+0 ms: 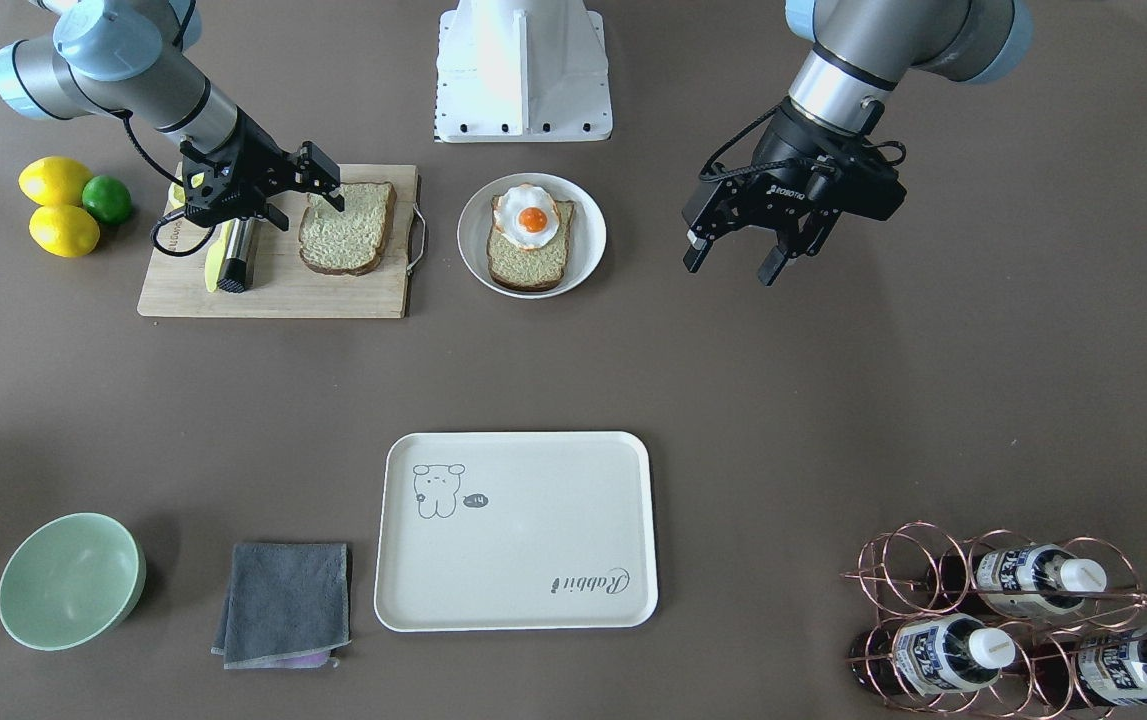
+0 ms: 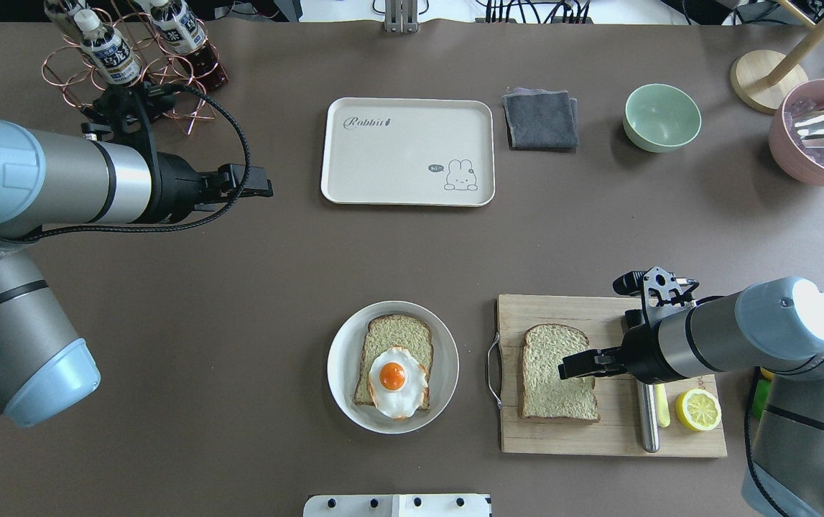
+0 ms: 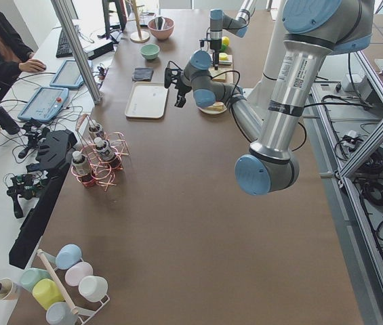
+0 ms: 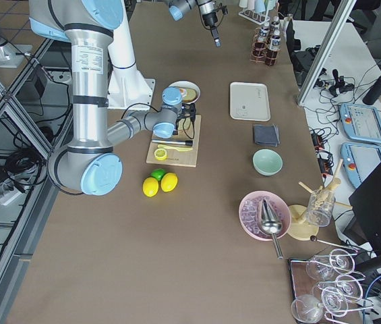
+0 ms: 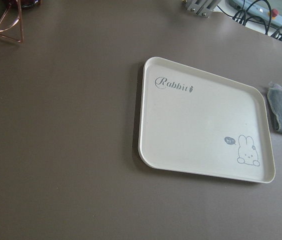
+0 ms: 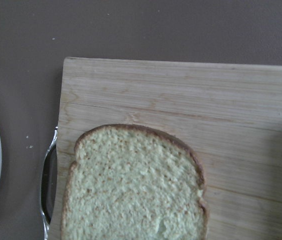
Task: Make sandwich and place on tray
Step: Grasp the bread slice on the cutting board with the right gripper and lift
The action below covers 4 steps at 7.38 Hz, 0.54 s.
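Observation:
One bread slice [image 1: 346,228] lies flat on the wooden cutting board [image 1: 273,295]; it also shows in the overhead view [image 2: 555,372] and the right wrist view [image 6: 136,185]. The other slice [image 1: 533,265] lies on a round white plate [image 1: 473,235] with the fried egg [image 1: 531,217] on top. My right gripper [image 1: 310,212] is open and low over the board-side slice's edge nearest the arm. My left gripper [image 1: 733,262] is open and empty, hovering above bare table beside the plate. The cream tray [image 1: 518,530] is empty, and also shows in the left wrist view [image 5: 200,125].
A knife [image 2: 646,420] and a lemon half [image 2: 698,409] lie on the board near my right wrist. Two lemons and a lime [image 1: 110,201] sit beyond the board. A green bowl [image 1: 71,580], grey cloth [image 1: 285,603] and a copper bottle rack [image 1: 1013,620] line the far side.

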Each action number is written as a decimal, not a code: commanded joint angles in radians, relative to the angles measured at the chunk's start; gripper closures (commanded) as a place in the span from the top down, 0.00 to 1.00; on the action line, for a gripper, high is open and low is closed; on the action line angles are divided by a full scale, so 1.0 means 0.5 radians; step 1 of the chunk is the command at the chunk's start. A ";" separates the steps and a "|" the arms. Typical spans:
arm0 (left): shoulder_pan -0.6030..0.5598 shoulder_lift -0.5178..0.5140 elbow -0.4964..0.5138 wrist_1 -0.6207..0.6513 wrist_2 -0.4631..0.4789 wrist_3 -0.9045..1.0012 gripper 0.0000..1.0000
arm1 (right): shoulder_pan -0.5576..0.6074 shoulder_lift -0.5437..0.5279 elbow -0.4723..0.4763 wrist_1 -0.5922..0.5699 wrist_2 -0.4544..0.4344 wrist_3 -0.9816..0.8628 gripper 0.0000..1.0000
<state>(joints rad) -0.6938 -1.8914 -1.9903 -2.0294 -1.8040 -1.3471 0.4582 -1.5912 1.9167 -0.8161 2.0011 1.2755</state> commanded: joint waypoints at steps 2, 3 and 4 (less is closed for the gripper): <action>0.001 -0.003 0.001 0.000 0.000 0.001 0.97 | -0.014 -0.002 -0.014 0.000 -0.005 0.002 0.77; 0.001 -0.003 0.001 0.000 0.000 0.001 0.97 | -0.017 -0.005 -0.017 0.000 -0.005 0.002 0.75; 0.001 -0.003 0.001 0.000 0.000 0.004 0.97 | -0.018 -0.005 -0.023 0.000 -0.005 0.002 0.61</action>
<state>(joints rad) -0.6934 -1.8928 -1.9896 -2.0294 -1.8040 -1.3467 0.4507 -1.5931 1.9094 -0.8161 1.9989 1.2763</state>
